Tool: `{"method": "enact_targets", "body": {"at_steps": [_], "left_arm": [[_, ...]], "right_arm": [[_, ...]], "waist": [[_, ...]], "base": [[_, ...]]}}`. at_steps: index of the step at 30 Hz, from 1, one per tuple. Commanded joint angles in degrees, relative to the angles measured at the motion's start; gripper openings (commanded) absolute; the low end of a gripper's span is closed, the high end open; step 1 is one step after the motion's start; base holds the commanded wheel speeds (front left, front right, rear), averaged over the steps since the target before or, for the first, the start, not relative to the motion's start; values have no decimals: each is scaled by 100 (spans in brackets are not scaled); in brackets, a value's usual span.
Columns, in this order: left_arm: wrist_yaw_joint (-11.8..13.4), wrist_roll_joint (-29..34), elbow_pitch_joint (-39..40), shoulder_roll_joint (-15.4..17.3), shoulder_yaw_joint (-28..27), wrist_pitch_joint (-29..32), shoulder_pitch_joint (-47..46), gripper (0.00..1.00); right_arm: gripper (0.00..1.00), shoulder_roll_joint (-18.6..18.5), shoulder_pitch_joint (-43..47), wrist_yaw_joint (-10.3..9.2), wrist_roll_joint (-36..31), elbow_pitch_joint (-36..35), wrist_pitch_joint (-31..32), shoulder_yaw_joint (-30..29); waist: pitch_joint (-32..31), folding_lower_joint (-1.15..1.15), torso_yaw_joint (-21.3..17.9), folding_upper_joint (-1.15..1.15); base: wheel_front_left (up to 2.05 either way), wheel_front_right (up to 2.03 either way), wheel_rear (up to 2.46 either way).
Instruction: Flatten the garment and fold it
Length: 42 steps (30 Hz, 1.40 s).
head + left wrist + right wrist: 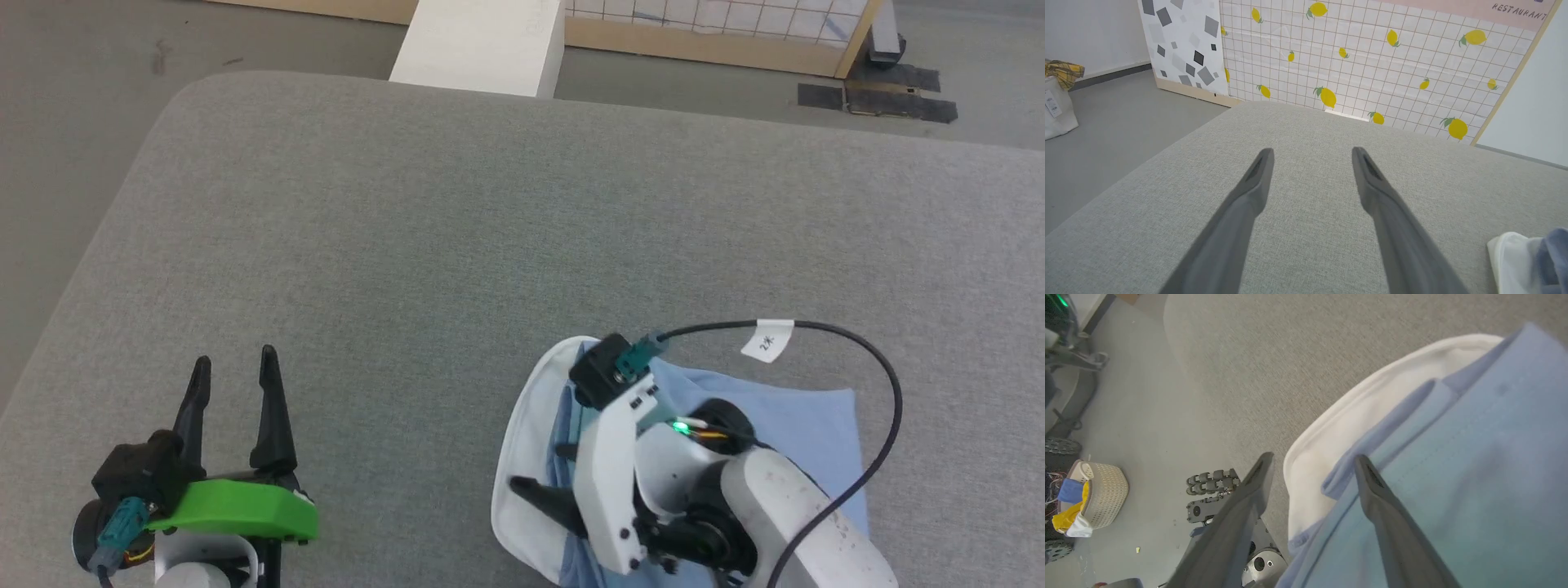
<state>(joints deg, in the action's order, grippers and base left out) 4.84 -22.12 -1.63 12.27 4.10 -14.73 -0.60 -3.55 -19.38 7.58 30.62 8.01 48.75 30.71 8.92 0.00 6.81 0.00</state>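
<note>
The garment [800,425] lies folded into a small light blue bundle at the near right of the grey padded table [457,245], its white collar [522,425] curving along the left side. My right gripper [539,469] hangs over that collar end, fingers spread and open. In the right wrist view one finger [1384,506] rests over the garment's blue cloth [1474,457] and the other sits past the collar [1339,428], by the table's edge. Over bare table at the near left, my left gripper [233,392] is open and holds nothing. A corner of the garment [1515,253] shows in the left wrist view.
A white block [482,41] stands beyond the table's far edge, before a lemon-patterned panel [1372,61]. On the floor by the near edge are a woven basket [1098,494] of cloths and the robot's wheeled base [1212,490]. A tagged black cable [767,339] loops over the garment.
</note>
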Motion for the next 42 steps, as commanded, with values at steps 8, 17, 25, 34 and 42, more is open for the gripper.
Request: {"method": "enact_targets", "body": {"at_steps": [8, 17, 25, 34, 42], "left_arm": [[-39, 162, 6, -45, -100, -27, 37, 100], [-2, 258, 120, -72, -197, -27, 118, 100], [-50, 287, 99, -115, -178, -27, 79, 100], [-129, 314, 8, -139, -133, -27, 35, 100], [-154, 322, -30, -147, -103, -27, 40, 100]], "right_arm": [[100, -224, -220, -9, 2, -702, -771, -667], [100, -1063, 957, -9, -1444, -1188, -486, -2804], [100, -810, 1673, -9, -1468, -778, -323, -3198], [100, -688, 1570, -9, -1490, 135, -763, -2779], [0, -999, 1153, -9, -1234, 597, -891, -2351]], "waist": [[-206, 0, -282, 0], [-250, 0, -565, 0], [-231, 0, -576, 0], [-190, 0, -481, 0], [-132, 0, -666, 0]], "base": [[0, 0, 0], [0, 0, 0], [0, 0, 0], [0, 0, 0], [0, 0, 0]]}}
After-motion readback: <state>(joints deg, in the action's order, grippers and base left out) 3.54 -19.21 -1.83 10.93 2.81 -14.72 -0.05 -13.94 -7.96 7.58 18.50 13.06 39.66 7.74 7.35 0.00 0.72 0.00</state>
